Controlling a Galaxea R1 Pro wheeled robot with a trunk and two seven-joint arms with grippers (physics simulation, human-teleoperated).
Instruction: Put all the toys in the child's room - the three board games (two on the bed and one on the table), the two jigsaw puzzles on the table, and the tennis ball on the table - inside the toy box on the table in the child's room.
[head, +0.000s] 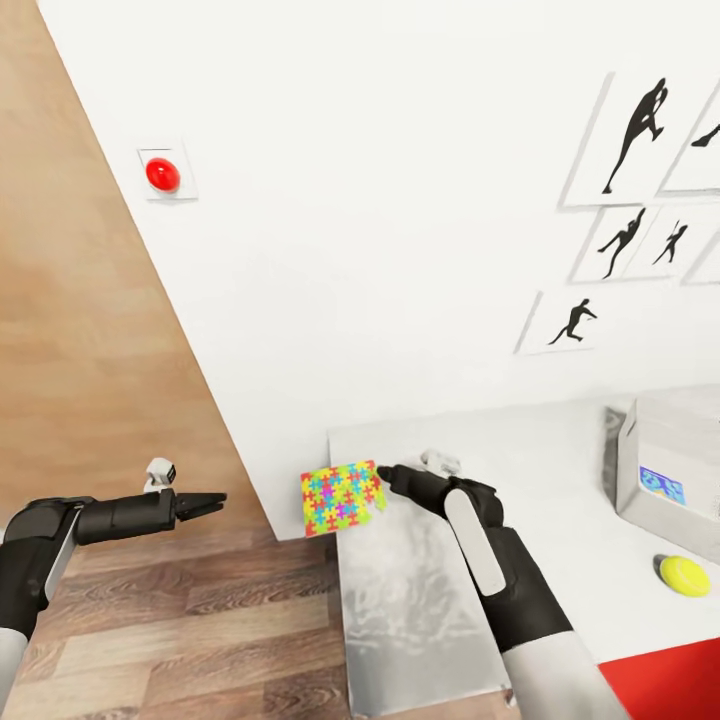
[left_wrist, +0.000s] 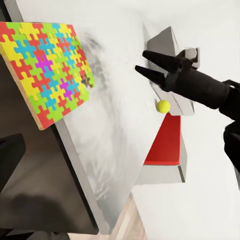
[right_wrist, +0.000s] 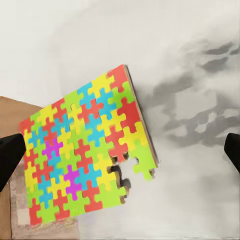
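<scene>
The right gripper (head: 385, 478) hovers just beside the puzzle (head: 343, 497), its fingers spread apart, as the left wrist view shows, with nothing between them. The step in hand looks like picking this puzzle off the table (head: 560, 470). The puzzle lies flat at the table's corner, part of it overhanging the edge toward the floor (head: 200, 630). That overhang is the useful feature: a thin slab lying flat offers little to pinch from above, so the better grasp is probably on the edge that juts out, one finger above and one below. Pushing it sideways risks sliding it off the table entirely, so the approach should be slow and level with the slab.

The puzzle is a thin, squarish slab covered with interlocking pieces in yellow, red, green, blue and magenta. Near one corner a piece is missing, leaving a notch.

The left gripper (head: 212, 500) hangs over the floor, well apart from the table; its fingers are spread wide apart and hold nothing.

Farther along the table sits the ball (head: 685, 576), small and yellow-green, near the toy box (head: 660, 455), a light grey bin at the far end. A blue printed patch shows on the box's side; what it belongs to cannot be told. Carrying the puzzle there means crossing the table's length, so a firm hold matters.
</scene>
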